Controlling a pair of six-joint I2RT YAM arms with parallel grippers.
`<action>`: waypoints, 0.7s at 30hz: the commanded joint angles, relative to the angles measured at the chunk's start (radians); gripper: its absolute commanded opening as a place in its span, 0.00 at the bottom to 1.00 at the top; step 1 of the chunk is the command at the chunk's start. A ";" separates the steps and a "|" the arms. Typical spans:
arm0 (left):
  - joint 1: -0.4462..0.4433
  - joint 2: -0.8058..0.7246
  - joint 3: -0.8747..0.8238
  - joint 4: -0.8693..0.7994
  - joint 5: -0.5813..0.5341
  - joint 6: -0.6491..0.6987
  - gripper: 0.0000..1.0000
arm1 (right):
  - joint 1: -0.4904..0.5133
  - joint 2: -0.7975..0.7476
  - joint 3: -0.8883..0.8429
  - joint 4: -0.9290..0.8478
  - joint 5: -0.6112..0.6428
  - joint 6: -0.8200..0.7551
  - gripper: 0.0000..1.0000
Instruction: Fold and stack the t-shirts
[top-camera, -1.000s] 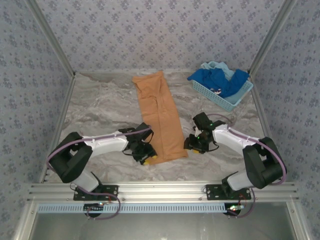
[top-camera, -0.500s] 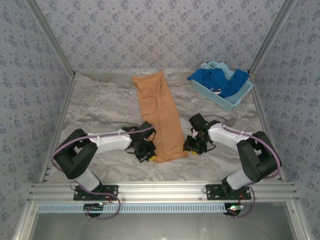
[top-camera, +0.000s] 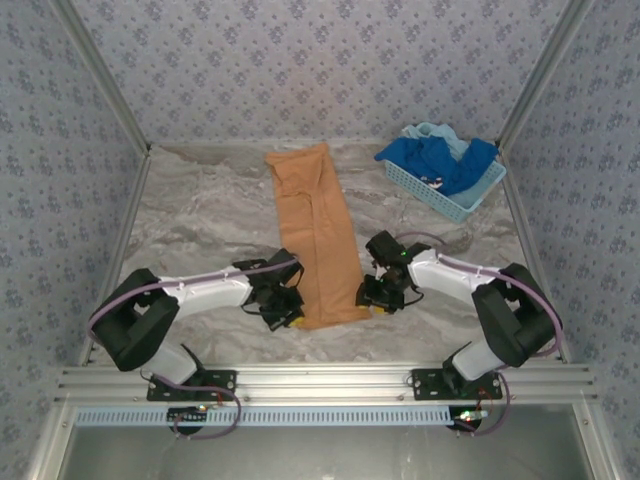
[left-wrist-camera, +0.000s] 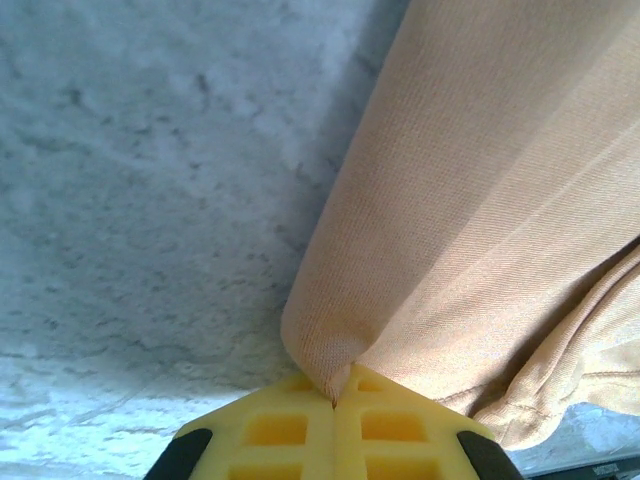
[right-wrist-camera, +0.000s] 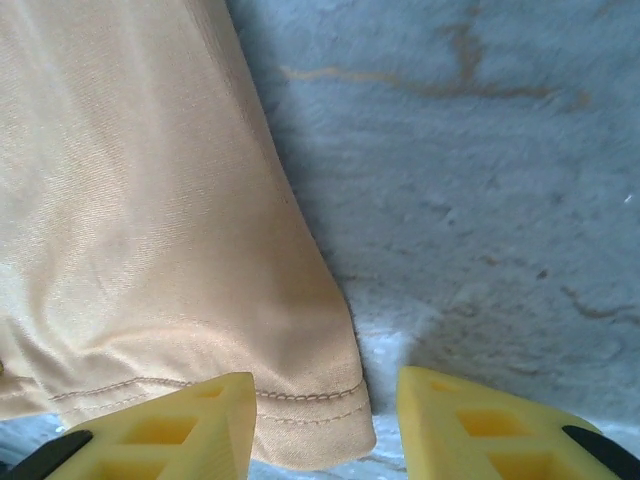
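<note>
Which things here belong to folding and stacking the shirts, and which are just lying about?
Job: orange-tan t-shirt, royal blue t-shirt, pale aqua t-shirt, left gripper pinching the orange-tan corner, right gripper open at its hem.
Lying about: plastic basket, table.

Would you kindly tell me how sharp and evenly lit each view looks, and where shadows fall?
Top external: sharp, evenly lit, shadows faint. Left wrist: crisp weave on the orange-tan t-shirt, which shades the table beside it. Right wrist: mild sheen on the cloth, a dim band along its edge.
</note>
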 joint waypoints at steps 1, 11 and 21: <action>-0.006 -0.034 -0.019 -0.085 -0.013 -0.079 0.00 | 0.016 -0.026 0.014 -0.034 -0.028 0.054 0.44; -0.006 -0.033 -0.025 -0.079 -0.004 -0.070 0.00 | 0.048 0.024 0.000 -0.002 -0.047 0.092 0.41; -0.015 -0.069 -0.034 -0.074 0.031 -0.034 0.00 | 0.061 0.004 -0.004 0.004 -0.027 0.110 0.02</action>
